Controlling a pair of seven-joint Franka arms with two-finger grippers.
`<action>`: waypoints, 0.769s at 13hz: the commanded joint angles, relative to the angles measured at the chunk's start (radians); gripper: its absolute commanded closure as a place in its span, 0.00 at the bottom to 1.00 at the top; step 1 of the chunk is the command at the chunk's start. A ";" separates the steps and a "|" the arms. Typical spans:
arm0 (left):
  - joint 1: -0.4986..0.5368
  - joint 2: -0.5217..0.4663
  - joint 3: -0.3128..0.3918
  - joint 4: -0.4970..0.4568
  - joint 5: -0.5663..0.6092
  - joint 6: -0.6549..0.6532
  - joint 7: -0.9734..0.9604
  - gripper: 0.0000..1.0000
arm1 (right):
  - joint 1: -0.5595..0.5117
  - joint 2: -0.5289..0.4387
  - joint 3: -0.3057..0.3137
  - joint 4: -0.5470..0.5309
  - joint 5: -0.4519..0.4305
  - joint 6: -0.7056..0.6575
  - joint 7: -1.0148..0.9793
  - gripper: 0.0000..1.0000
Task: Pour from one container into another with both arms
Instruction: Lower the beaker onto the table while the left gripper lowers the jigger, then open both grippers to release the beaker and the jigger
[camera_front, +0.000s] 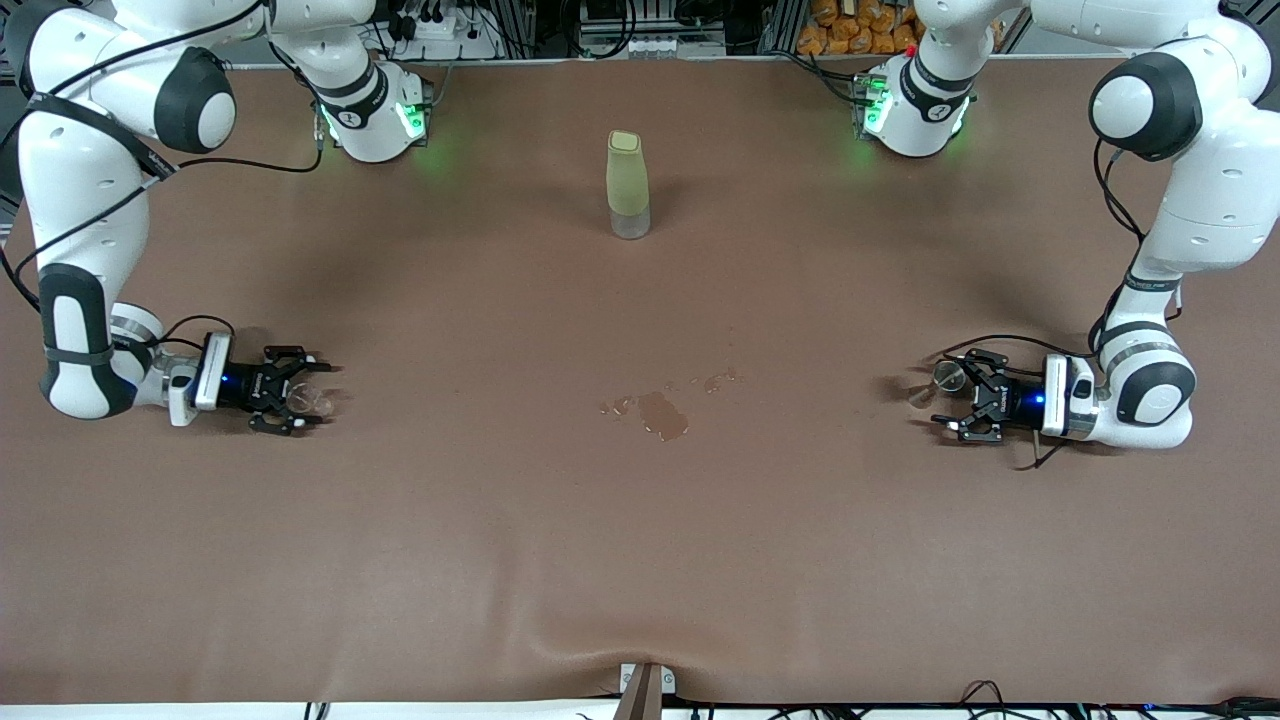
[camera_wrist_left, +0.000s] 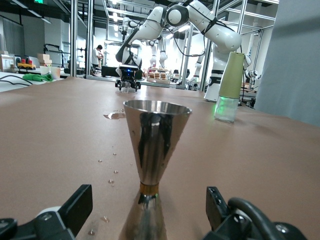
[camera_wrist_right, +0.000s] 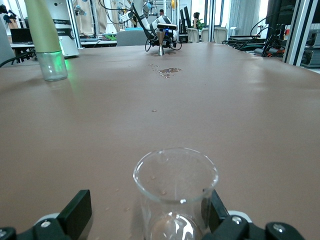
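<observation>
The clear glass cup (camera_front: 316, 402) stands upright on the table at the right arm's end. My right gripper (camera_front: 330, 394) lies low around it, open, with one finger (camera_wrist_right: 79, 212) well off the glass and the other finger (camera_wrist_right: 216, 210) close beside it. From the right wrist, the cup (camera_wrist_right: 175, 190) shows only droplets inside. At the left arm's end the steel jigger (camera_front: 946, 378) stands upright between the open jaws of my left gripper (camera_front: 938, 388). The jigger (camera_wrist_left: 155, 145) has clear gaps to both fingers (camera_wrist_left: 75, 206).
A tall pale-green bottle (camera_front: 628, 185) stands mid-table, farther from the front camera. A brownish spill (camera_front: 662, 412) with scattered droplets lies on the brown cloth between the two grippers. The bottle (camera_wrist_left: 231, 85) and spill (camera_wrist_right: 167, 71) also show from the wrists.
</observation>
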 joint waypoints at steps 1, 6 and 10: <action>0.042 -0.035 -0.003 0.020 0.067 -0.028 -0.073 0.00 | -0.019 -0.014 -0.030 0.009 -0.054 -0.050 -0.033 0.00; 0.094 -0.090 -0.001 0.021 0.095 -0.084 -0.250 0.00 | -0.020 -0.023 -0.109 0.076 -0.121 -0.138 0.066 0.00; 0.142 -0.159 -0.006 0.069 0.210 -0.139 -0.553 0.00 | -0.010 -0.044 -0.225 0.224 -0.233 -0.280 0.249 0.00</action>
